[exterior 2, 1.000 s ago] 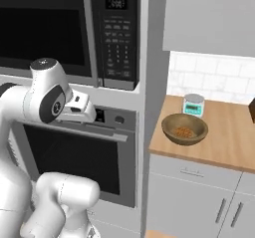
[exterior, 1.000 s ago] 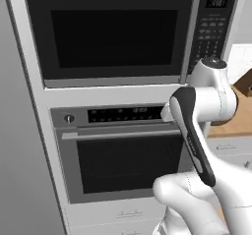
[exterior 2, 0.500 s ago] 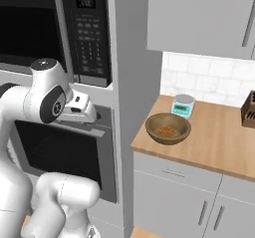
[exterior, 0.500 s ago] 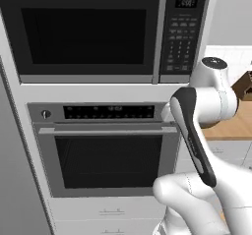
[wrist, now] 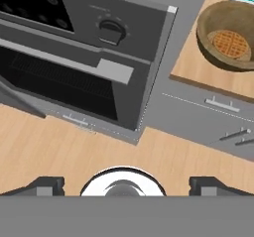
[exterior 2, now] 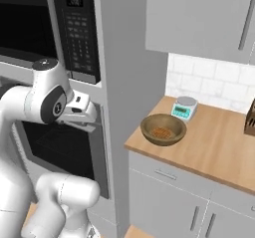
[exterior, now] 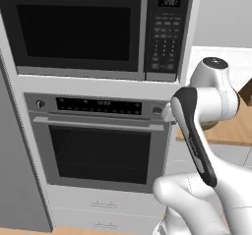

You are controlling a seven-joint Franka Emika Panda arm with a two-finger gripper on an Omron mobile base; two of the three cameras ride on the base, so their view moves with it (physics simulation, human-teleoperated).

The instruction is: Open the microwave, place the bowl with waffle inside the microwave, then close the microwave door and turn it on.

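The microwave (exterior: 98,30) is built in above a steel oven, and the microwave door (exterior: 74,32) is shut, its slim handle (exterior: 144,30) next to the keypad (exterior: 165,37). From the other side the microwave (exterior 2: 74,33) shows at upper left. The bowl with waffle (exterior 2: 163,129) sits on the wooden counter to the right of the oven column, and it also appears at the top right as the bowl (wrist: 228,40). My gripper (exterior 2: 84,120) hangs in front of the oven's control panel, left of the bowl, pointing down. Its fingertips (wrist: 47,185) stand wide apart: the gripper (wrist: 126,186) is open with nothing in it.
The steel oven (exterior: 98,145) with knobs and a bar handle sits under the microwave. A teal scale (exterior 2: 183,107) stands behind the bowl, and a knife block (exterior 2: 249,117) at the counter's right. Cabinets hang above (exterior 2: 204,18). Drawers (wrist: 218,104) lie under the counter.
The whole scene has slid left in both base views, so the base has driven to the right. The arm keeps its pose and the gripper stays open.
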